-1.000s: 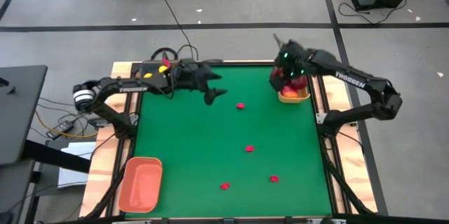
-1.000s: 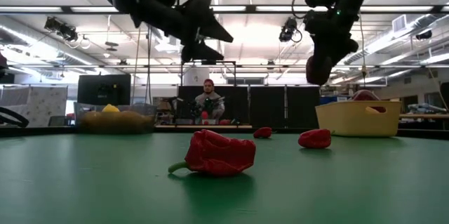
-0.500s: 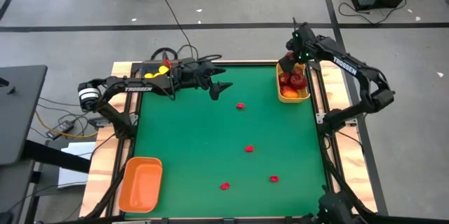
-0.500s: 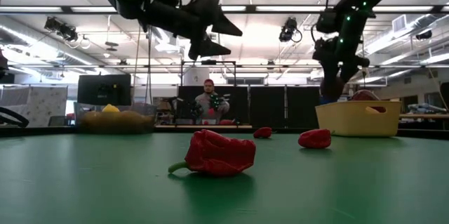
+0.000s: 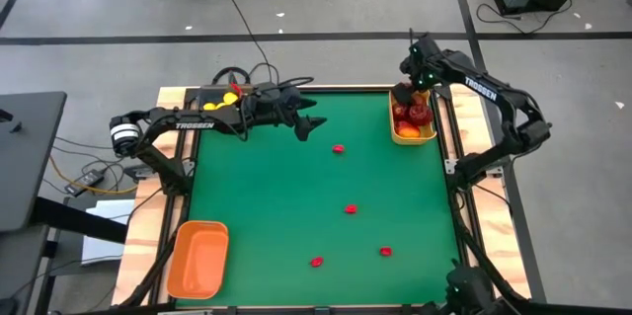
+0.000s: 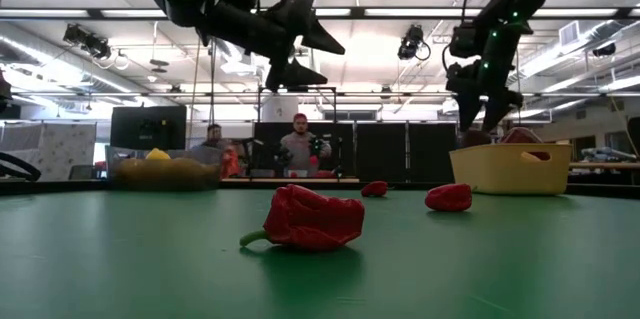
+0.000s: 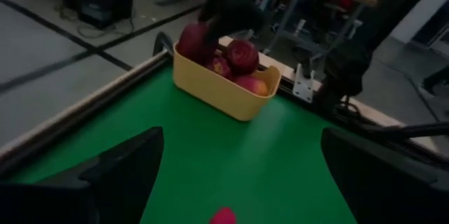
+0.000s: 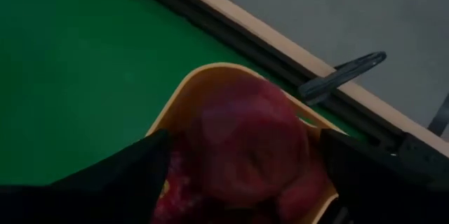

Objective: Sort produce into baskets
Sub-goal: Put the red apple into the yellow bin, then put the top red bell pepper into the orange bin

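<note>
I see my right end effector [image 5: 404, 91] spread wide over the far end of the yellow plastic rectangular basket [image 5: 413, 137], a dark red round apple-like fruit [image 8: 245, 140] lying between its fingers atop the pile. My left end effector [image 5: 308, 123] hangs spread above the green desk [image 5: 296, 206]. Small red peppers [image 6: 305, 219] lie scattered on the desk.

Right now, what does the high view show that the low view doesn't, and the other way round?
Only the high view shows the orange tray at the near left corner and all four small red peppers, such as this one. Only the low view shows people in the room behind. Both show the yellow basket of red apples, the right gripper above it, and the left gripper open over the mat.
</note>
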Motion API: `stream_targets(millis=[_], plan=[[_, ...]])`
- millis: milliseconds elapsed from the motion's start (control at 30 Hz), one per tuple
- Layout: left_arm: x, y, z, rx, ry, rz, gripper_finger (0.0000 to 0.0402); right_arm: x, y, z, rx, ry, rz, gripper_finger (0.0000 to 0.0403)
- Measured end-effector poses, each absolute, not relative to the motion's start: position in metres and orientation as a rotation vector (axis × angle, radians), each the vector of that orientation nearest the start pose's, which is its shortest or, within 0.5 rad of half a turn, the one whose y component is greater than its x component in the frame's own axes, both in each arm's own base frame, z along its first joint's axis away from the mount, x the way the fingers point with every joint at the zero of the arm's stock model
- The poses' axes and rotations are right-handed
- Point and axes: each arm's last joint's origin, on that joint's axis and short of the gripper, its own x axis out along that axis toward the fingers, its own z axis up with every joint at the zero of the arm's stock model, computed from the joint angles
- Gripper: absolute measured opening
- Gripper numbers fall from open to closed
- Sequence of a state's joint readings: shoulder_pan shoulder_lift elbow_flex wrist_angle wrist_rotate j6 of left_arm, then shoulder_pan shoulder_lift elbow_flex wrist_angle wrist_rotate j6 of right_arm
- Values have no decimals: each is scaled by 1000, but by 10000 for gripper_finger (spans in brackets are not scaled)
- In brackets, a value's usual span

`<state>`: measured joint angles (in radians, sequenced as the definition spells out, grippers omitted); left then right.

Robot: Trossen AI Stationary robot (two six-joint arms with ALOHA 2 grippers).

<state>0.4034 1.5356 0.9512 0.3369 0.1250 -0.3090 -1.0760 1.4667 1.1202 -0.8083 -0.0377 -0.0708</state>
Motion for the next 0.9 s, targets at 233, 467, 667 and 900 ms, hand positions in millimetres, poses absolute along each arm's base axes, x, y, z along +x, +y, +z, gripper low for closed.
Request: stream_targets(millis=[233,467,667,900], plan=[[316,129,258,-544,192,273,393,131,-241,269,595,947,-945,395],[318,122,257,-555,212,221,393,128,-227,290,608,815,-917,386],[320,117,256,-593,216,224,393,132,-213,308,595,706,-855,386],[325,101,256,-619,227,182,393,141,-193,320,566,662,-796,386]])
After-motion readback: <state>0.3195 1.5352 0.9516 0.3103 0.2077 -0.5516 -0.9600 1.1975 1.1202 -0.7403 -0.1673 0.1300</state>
